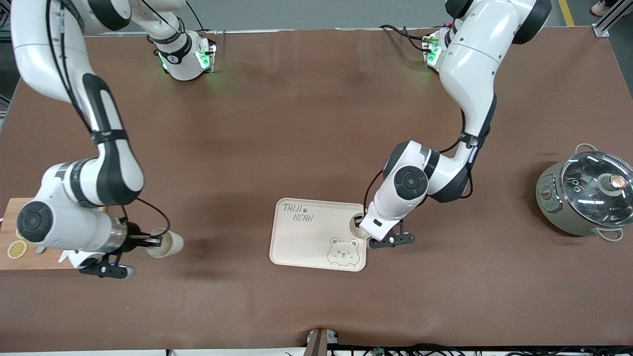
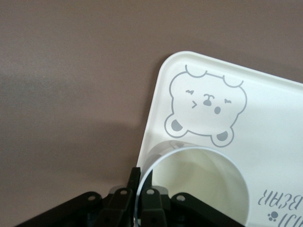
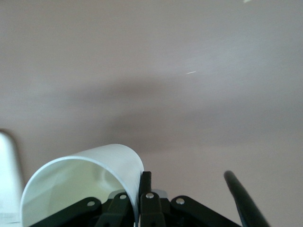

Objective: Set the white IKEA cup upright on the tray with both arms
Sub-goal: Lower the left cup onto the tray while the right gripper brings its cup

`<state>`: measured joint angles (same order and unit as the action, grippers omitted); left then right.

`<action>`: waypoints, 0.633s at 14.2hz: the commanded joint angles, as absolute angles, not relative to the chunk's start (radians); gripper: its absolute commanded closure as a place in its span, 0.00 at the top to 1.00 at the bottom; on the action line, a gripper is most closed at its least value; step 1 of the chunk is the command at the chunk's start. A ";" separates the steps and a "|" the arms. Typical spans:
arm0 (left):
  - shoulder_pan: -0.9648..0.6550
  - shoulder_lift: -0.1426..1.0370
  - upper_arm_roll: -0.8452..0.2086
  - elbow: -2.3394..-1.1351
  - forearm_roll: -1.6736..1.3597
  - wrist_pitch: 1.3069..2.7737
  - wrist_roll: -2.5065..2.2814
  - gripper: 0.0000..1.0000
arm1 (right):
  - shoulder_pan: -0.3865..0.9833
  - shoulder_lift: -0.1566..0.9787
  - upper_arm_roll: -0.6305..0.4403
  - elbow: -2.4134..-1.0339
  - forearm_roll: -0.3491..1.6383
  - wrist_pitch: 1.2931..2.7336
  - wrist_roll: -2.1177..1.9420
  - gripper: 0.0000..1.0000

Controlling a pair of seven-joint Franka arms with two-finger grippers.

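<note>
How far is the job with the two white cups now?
Done: nothing released yet. In hand: the left pincer pinches the rim of one white plastic cup upright at the edge of the cream rectangular tray. The right pincer holds a second white cup above the brown table, off the tray. Left: releasing the first, carrying the second over.

arms (image 1: 470, 69): white shells, black joint bands | black cables | green base lights

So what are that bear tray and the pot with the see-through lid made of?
The tray looks like matte cream plastic or melamine: smooth, rounded corners, printed grey lettering. The pot seems brushed metal with a dull grey sheen; its lid looks like glass, reflective and transparent.
</note>
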<state>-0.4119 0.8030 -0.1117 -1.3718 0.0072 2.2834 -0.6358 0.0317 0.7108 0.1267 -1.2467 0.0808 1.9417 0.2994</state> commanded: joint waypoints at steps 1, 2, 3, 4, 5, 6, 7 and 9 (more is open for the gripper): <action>-0.439 0.827 -0.095 -1.335 0.002 2.279 -0.660 0.00 | 0.090 0.716 0.117 -1.192 0.214 1.924 0.434 0.00; -0.442 0.833 -0.095 -1.336 0.002 2.287 -0.660 0.00 | 0.119 0.718 0.114 -1.175 0.216 1.925 0.469 0.00; -0.446 0.834 -0.095 -1.335 0.002 2.287 -0.664 0.00 | 0.156 0.721 0.110 -1.172 0.213 1.939 0.512 0.00; -0.448 0.833 -0.095 -1.336 0.002 2.287 -0.672 0.00 | 0.196 0.724 0.106 -1.164 0.210 1.960 0.562 0.00; -0.449 0.834 -0.095 -1.336 0.002 2.287 -0.676 0.00 | 0.230 0.730 0.104 -1.167 0.209 2.008 0.605 0.00; -0.460 0.834 -0.095 -1.336 0.002 2.287 -0.690 0.00 | 0.265 0.742 0.104 -1.167 0.203 2.044 0.658 0.00; -0.466 0.836 -0.094 -1.338 0.003 2.287 -0.701 0.00 | 0.302 0.755 0.101 -1.166 0.195 2.072 0.714 0.00; -0.468 0.838 -0.095 -1.338 0.003 2.287 -0.704 0.00 | 0.353 0.784 0.101 -1.170 0.129 2.129 0.788 0.00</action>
<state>-0.4498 0.8229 -0.1104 -1.3636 0.0072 2.2869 -0.6850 0.3055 0.7415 0.1184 -1.1955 0.1745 2.0916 0.7145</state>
